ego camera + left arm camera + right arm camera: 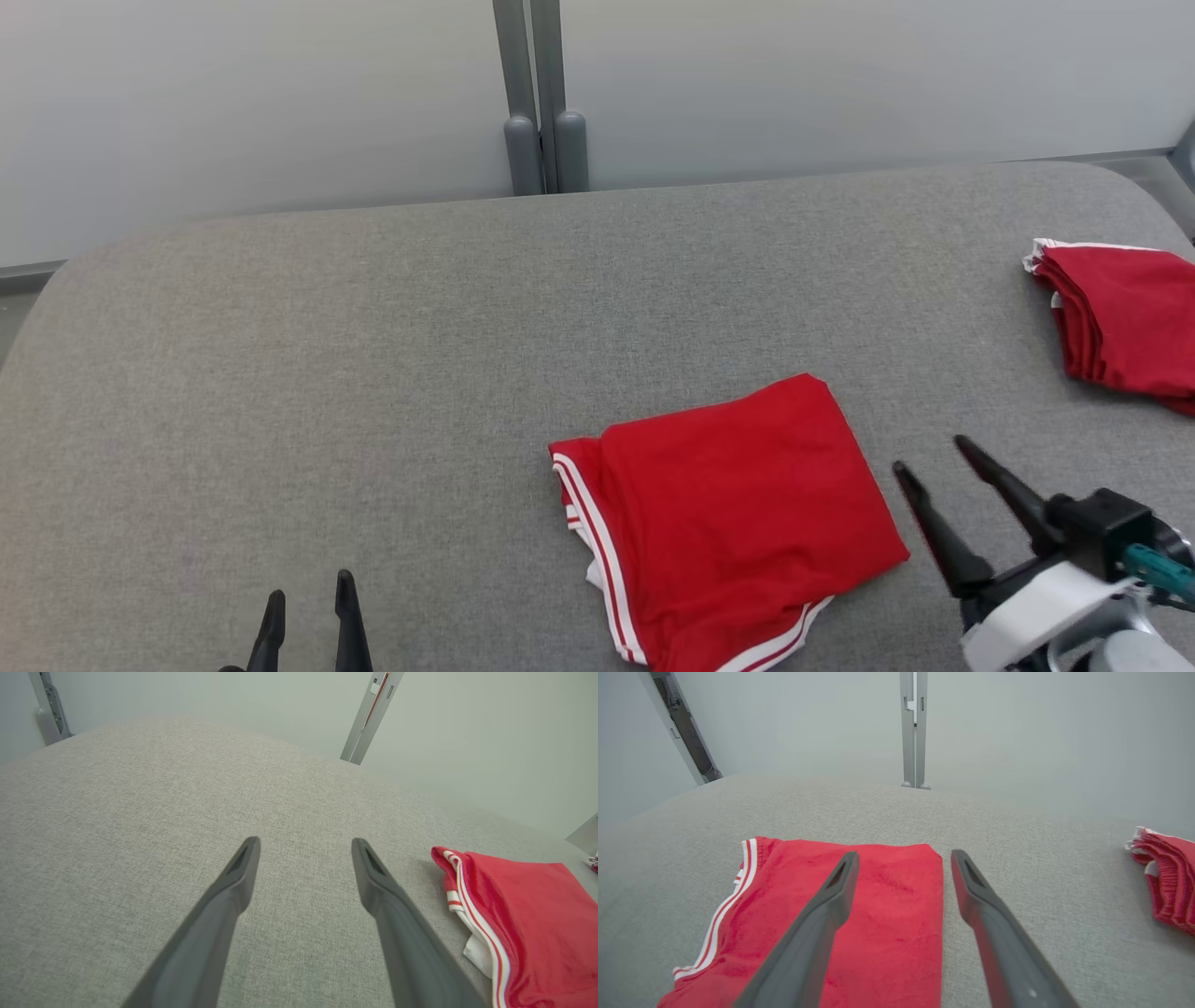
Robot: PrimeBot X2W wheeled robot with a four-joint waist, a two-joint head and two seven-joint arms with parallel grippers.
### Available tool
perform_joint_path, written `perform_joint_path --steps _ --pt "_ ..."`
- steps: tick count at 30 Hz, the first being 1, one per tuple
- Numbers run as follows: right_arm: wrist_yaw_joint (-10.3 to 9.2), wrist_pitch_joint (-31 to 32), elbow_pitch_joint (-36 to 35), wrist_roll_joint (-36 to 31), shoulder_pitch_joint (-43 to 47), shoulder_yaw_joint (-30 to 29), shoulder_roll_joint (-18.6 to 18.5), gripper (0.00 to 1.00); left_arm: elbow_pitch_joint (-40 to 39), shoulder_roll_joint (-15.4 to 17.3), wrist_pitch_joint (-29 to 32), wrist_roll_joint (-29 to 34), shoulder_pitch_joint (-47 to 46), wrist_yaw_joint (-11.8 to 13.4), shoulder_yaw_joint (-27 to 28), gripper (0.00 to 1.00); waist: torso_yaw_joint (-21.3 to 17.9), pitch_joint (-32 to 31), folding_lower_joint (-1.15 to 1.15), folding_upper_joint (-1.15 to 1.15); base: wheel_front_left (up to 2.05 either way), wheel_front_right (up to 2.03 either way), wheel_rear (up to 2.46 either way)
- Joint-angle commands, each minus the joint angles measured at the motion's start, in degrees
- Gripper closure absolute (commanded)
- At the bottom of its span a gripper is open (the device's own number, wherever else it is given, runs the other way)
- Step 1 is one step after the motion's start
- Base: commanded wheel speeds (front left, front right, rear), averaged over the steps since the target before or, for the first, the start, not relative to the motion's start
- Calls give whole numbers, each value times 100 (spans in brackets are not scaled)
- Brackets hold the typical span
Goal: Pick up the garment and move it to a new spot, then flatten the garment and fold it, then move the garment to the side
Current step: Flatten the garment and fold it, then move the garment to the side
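Red folded garment (728,513) with white-striped trim lies flat on the grey fabric surface (373,373), lower centre-right of the head view. We see the right gripper (932,455) at lower right, just beside its edge, fingers spread, holding nothing. Left gripper (310,586) at lower left, likewise spread and empty. Second red garment (1130,327) at the right edge, well apart.
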Motion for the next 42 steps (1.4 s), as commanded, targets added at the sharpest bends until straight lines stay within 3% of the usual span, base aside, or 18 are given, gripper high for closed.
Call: perform_joint_path --steps 1,7,18,24,32,42 --pt "-7 -12 -35 -225 288 -512 177 0 -53 14 -14 58 20 -29 55 0 18 -24 0 0 0 0 0" --pt "-8 -13 -84 -851 961 -1984 746 0 -290 13 -14 145 -6 -70 218 0 93 -38 0 0 0 0 0" --pt "-7 -13 149 -960 1044 -2225 1111 0 -345 15 -14 176 168 -154 318 0 37 5 0 0 0 0 0" --pt "-7 34 606 -250 315 -1603 1046 0 -325 15 -14 217 -2 -188 239 0 53 194 0 0 0 0 0" --pt "-5 1447 1585 666 -1087 -234 801 0 -277 16 -14 207 -191 -197 90 0 194 448 0 0 0 0 0" --pt "-8 2130 2899 903 -1977 216 698 0 -232 15 -14 181 -372 -150 -21 0 450 606 0 0 0 0 0"
